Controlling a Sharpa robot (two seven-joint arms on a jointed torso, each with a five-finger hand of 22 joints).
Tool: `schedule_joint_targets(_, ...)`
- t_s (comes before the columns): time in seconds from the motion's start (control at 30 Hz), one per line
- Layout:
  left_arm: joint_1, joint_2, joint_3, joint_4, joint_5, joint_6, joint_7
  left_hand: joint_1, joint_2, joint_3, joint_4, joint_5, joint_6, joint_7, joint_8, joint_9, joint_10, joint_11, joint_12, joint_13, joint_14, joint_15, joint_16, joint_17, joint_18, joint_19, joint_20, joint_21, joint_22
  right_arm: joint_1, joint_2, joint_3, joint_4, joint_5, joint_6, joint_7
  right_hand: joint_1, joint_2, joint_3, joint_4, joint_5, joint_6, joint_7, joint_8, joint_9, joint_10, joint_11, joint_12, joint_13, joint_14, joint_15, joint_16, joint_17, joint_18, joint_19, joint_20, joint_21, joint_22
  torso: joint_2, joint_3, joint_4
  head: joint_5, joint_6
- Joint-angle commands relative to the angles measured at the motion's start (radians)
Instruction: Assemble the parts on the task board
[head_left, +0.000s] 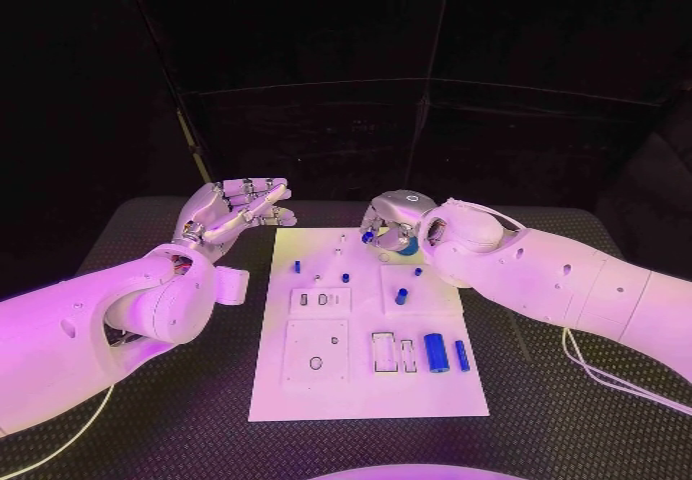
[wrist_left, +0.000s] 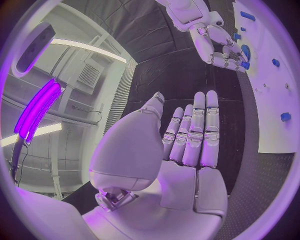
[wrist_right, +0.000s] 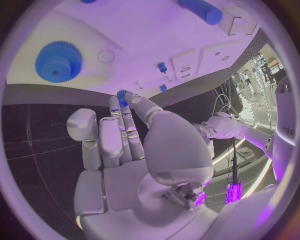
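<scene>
Fingers (wrist_right: 125, 102) of the right hand (head_left: 392, 222) pinch a small blue part (wrist_right: 121, 96) over the task board's (head_left: 368, 385) far edge, mostly hiding it; a blue gear (wrist_right: 58, 61) lies nearby; the left hand (head_left: 231, 212) hovers spread, empty, beside the board

Right robot hand (wrist_right: 134, 145) pinches a small blue part (wrist_right: 122, 96) — task board (wrist_right: 150, 45) beyond.
</scene>
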Motion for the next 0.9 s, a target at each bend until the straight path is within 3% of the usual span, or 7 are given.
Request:
schedule_joint_targets(0.03, 0.001, 0.003, 0.001, 0.002, -0.004, 0.014, 0.003, -0.006, 0.006, -0.005, -0.003, -0.003, 0.003, 0.002, -0.006, -0.002, 0.005, 0.003, -0.005, -0.002, 0.008, 0.0, -0.004, 0.002, 0.012, 0.008, -0.001, 0.006, 0.001, 0.008, 0.025, 0.001, -0.029, 0.005, -0.071, 0.001, 0.002, -0.006, 0.007, 0.001, -0.005, 0.006, 0.001, -0.001, 0.0, 0.005, 0.002, -0.006, -0.002, 0.033, -0.006, 0.007, 0.002, -0.009, 0.007, 0.0, 0.005, 0.002, 0.003, 0.0002, 0.0022, 0.002, 0.0)
schedule_joint_targets(0.2, 0.001, 0.007, 0.001, 0.0, -0.004, 0.016, 0.002, -0.006, 0.006, -0.005, -0.003, -0.003, 0.003, 0.002, -0.006, -0.002, 0.005, 0.003, -0.005, -0.002, 0.008, 0.0, -0.004, 0.002, 0.012, 0.008, -0.001, 0.006, 0.001, 0.016, 0.069, 0.001, -0.08, 0.004, -0.069, 0.007, 0.001, -0.009, 0.013, 0.005, -0.014, 0.006, 0.001, -0.003, 0.0, 0.004, 0.002, -0.006, -0.002, 0.033, -0.005, 0.009, 0.003, -0.009, 0.006, 0.001, 0.007, 0.003, 0.003, 0.0003, 0.0018, 0.003, -0.003)
schedule_joint_targets(0.4, 0.002, 0.006, 0.001, 0.005, -0.004, 0.017, 0.001, -0.006, 0.006, -0.005, -0.003, -0.003, 0.003, 0.002, -0.006, -0.002, 0.005, 0.003, -0.005, -0.002, 0.008, 0.0, -0.004, 0.002, 0.012, 0.008, -0.001, 0.006, 0.001, 0.025, 0.105, 0.001, -0.118, 0.004, -0.05, 0.011, -0.002, -0.012, 0.018, 0.009, -0.021, 0.005, 0.002, -0.005, -0.001, 0.002, 0.003, -0.007, -0.003, 0.032, -0.004, 0.01, 0.002, -0.009, 0.006, 0.001, 0.008, 0.005, 0.012, -0.0004, 0.0059, 0.004, -0.002)
schedule_joint_targets(0.9, 0.002, 0.007, 0.002, 0.008, -0.004, 0.017, 0.0, -0.006, 0.007, -0.006, -0.003, -0.003, 0.003, 0.002, -0.007, -0.002, 0.005, 0.003, -0.006, -0.001, 0.008, 0.0, -0.005, 0.002, 0.012, 0.008, -0.001, 0.006, 0.001, 0.034, 0.159, 0.001, -0.187, 0.005, 0.009, 0.02, -0.005, -0.02, 0.026, 0.018, -0.043, 0.005, 0.002, -0.006, -0.001, 0.001, 0.003, -0.006, -0.003, 0.031, -0.004, 0.013, 0.002, -0.009, 0.003, 0.003, 0.011, 0.006, 0.024, -0.0058, 0.0144, -0.005, -0.003)
